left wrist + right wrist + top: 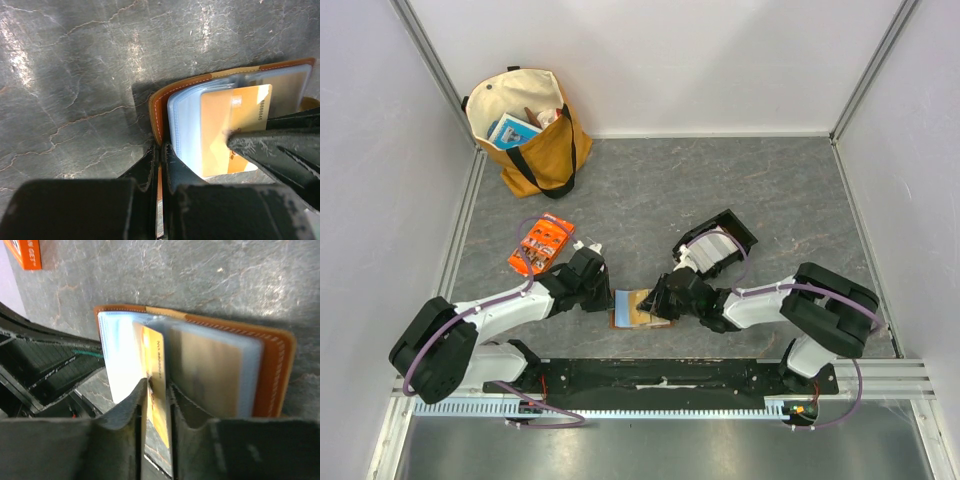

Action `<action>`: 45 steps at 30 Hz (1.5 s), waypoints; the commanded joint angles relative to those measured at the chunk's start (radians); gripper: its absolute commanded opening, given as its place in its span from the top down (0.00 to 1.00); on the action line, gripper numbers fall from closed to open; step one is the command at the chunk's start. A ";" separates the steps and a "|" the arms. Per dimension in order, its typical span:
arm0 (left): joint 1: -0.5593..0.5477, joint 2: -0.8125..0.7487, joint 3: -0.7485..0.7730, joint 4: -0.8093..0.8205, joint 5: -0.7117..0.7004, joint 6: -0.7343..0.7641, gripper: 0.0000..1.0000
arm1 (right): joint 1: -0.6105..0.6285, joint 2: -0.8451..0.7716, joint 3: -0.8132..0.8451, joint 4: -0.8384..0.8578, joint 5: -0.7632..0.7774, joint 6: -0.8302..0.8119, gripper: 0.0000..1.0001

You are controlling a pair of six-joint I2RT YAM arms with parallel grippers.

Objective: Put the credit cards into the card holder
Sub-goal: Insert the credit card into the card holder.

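Note:
The tan-brown card holder [638, 308] lies open on the grey table between my two grippers, its clear plastic sleeves fanned up. My left gripper [605, 296] is shut on the edge of its brown cover [160, 107], a thin orange strip pinched between the fingers [162, 150]. My right gripper [661, 300] is opening around a yellow-gold credit card [155, 365] that stands edge-on, partly between the sleeves of the card holder [275, 365]. The same card [235, 125] shows in the left wrist view, with a right finger [280, 150] on it. More pale grey cards [708, 252] lie in a tray.
A black open tray [738, 232] stands just behind the right gripper. An orange printed packet [540, 243] lies behind the left arm and shows in the right wrist view [25, 252]. A tan tote bag [525, 125] stands at the back left. Walls enclose the table.

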 commanded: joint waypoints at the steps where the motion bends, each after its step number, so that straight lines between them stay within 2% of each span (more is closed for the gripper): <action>1: -0.003 0.000 -0.020 -0.055 -0.048 0.001 0.98 | 0.020 -0.067 0.035 -0.276 0.093 -0.088 0.67; 4: -0.003 -0.003 -0.015 -0.060 -0.045 0.009 0.98 | 0.020 -0.125 0.081 -0.385 0.160 -0.131 0.55; 8: -0.003 -0.006 -0.011 -0.060 -0.037 0.015 0.98 | 0.020 -0.136 0.113 -0.445 0.194 -0.176 0.52; 24: -0.004 -0.009 -0.006 -0.047 -0.019 0.020 0.98 | 0.062 0.008 0.231 -0.421 0.120 -0.217 0.55; 37: -0.003 -0.003 -0.006 -0.044 -0.016 0.023 0.98 | 0.068 -0.003 0.222 -0.333 0.116 -0.216 0.61; 45: -0.003 -0.005 -0.006 -0.043 -0.014 0.021 0.98 | 0.068 0.010 0.208 -0.248 0.062 -0.208 0.62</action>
